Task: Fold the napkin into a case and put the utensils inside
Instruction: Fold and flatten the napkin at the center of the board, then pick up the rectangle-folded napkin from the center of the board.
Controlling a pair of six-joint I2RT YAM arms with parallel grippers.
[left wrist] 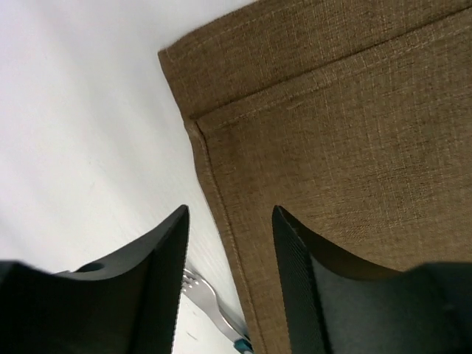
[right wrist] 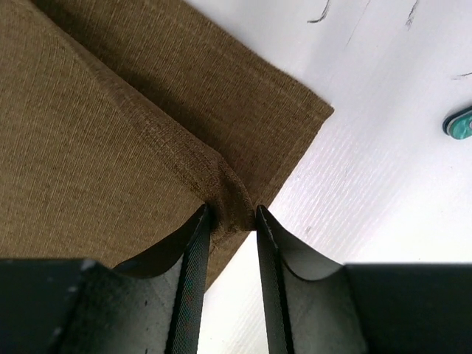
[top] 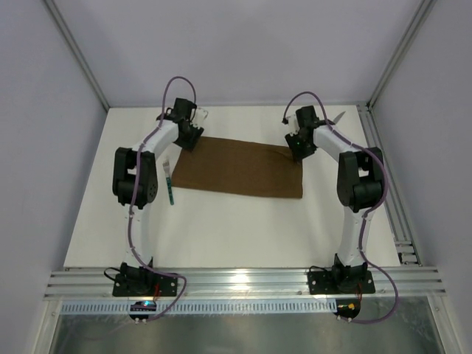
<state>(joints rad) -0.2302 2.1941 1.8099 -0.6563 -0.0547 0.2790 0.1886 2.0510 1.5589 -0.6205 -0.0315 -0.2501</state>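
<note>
The dark brown napkin lies on the white table as a flat oblong with a folded layer on top. My left gripper is open above its far left corner; in the left wrist view the jaws straddle the napkin's hemmed edge without touching it. My right gripper is at the far right corner; in the right wrist view it is partly open around a bunched bit of the napkin. The fork lies just left of the napkin, and its tines show in the left wrist view. The knife lies at the far right.
An aluminium rail runs along the table's right side and another along the near edge by the arm bases. A teal tip shows at the right edge of the right wrist view.
</note>
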